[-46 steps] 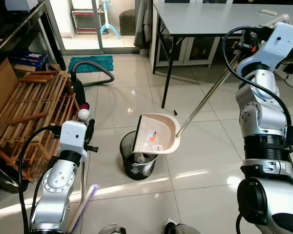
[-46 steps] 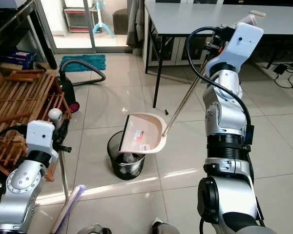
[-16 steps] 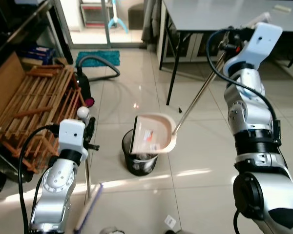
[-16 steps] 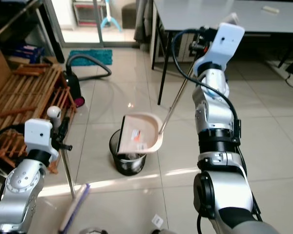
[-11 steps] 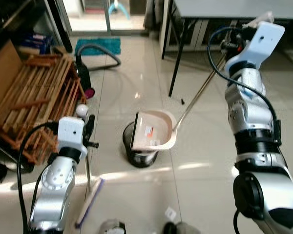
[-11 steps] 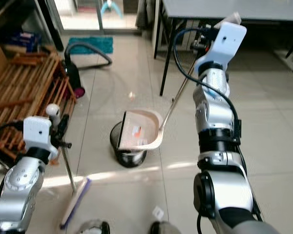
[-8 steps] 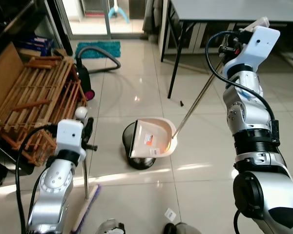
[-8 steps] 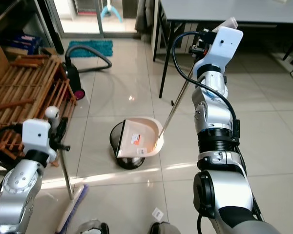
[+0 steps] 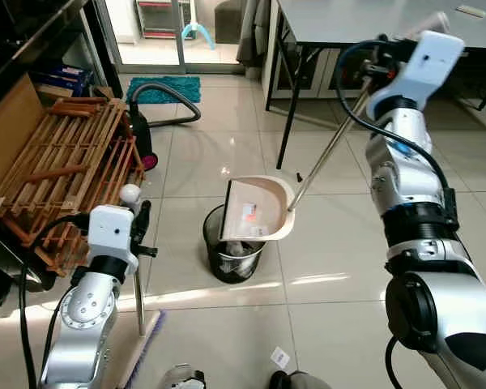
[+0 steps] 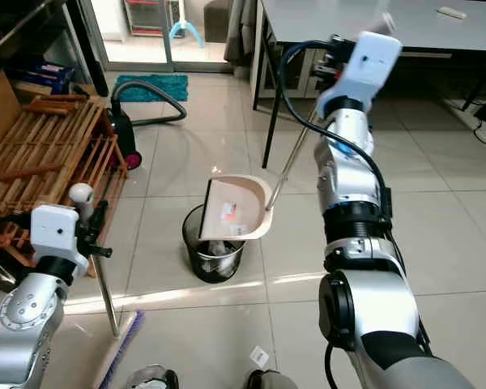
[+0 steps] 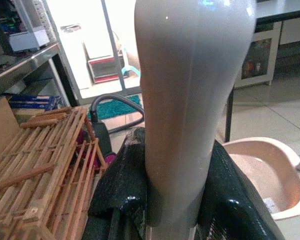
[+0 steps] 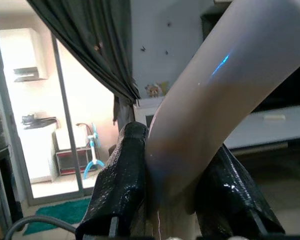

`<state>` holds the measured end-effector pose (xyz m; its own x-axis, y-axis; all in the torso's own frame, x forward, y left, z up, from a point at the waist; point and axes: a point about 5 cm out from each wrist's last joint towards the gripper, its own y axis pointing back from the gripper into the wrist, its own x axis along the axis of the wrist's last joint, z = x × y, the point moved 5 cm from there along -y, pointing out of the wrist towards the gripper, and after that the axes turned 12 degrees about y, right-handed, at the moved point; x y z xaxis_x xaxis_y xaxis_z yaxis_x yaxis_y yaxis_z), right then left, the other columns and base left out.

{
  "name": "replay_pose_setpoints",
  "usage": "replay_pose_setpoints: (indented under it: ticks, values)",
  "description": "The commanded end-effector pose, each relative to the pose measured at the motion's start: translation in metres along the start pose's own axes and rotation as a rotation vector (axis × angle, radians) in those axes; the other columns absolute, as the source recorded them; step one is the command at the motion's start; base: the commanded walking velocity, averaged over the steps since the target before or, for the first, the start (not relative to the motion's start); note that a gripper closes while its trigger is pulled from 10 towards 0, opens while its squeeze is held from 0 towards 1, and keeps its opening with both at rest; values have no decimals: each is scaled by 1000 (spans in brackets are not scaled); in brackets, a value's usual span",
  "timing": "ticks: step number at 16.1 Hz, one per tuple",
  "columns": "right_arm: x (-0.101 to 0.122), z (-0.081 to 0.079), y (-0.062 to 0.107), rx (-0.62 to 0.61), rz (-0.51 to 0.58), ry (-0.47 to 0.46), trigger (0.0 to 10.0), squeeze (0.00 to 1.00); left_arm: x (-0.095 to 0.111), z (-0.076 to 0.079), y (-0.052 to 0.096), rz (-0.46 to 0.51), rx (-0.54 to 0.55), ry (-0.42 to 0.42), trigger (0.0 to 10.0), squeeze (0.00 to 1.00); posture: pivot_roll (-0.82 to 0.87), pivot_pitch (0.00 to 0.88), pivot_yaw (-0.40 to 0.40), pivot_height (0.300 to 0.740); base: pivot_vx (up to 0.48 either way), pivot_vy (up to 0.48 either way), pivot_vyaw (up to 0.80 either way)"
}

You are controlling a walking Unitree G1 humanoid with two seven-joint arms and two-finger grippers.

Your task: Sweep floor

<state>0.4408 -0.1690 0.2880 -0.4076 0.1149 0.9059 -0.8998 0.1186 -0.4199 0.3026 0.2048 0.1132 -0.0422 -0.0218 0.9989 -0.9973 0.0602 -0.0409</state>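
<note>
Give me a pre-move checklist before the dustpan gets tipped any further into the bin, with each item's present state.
1. Right gripper shut on the dustpan handle: ok, both fingers press against it.
2. Dustpan over the trash bin: ok, its open edge hangs above the bin's mouth.
3. Pan emptied: cannot tell; a label shows on the pan, and loose dirt is too small to make out.
4. Left gripper shut on the broom handle: ok.
5. Broom head away from the bin: ok, it rests on the tiles beside the left arm.
6. Floor swept: not ok, a paper scrap lies near the robot's feet.
</note>
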Motion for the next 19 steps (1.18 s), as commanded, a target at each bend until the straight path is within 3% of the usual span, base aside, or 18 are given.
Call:
replay_pose_setpoints:
  ticks: [1,3,5,7,10,13,19]
  values:
    - [20,-5,-5,11,90,6,10000,0,9,-5,2,27,14,-25,10000,0,65,116,-35,740,0,0,0]
    - [26,-21,-4,59,138,45,10000,0,10,-7,4,31,24,-33,10000,0,72,119,-50,740,0,0,0]
    - [28,-46,2,162,194,120,10000,0,10,-11,7,33,43,-35,10000,0,74,123,-59,740,0,0,0]
    - [27,-82,19,302,271,187,10000,0,9,-11,10,33,49,-34,10000,0,77,125,-69,740,0,0,0]
    - [27,-112,41,417,355,222,10000,0,10,-10,11,40,48,-41,10000,0,81,122,-73,740,0,0,0]
    - [23,-131,56,485,375,219,10000,0,11,-9,12,42,45,-40,10000,0,82,118,-76,740,0,0,0]
    - [21,-169,102,674,484,224,10000,0,10,-5,12,48,38,-34,10000,0,77,120,-78,740,0,0,0]
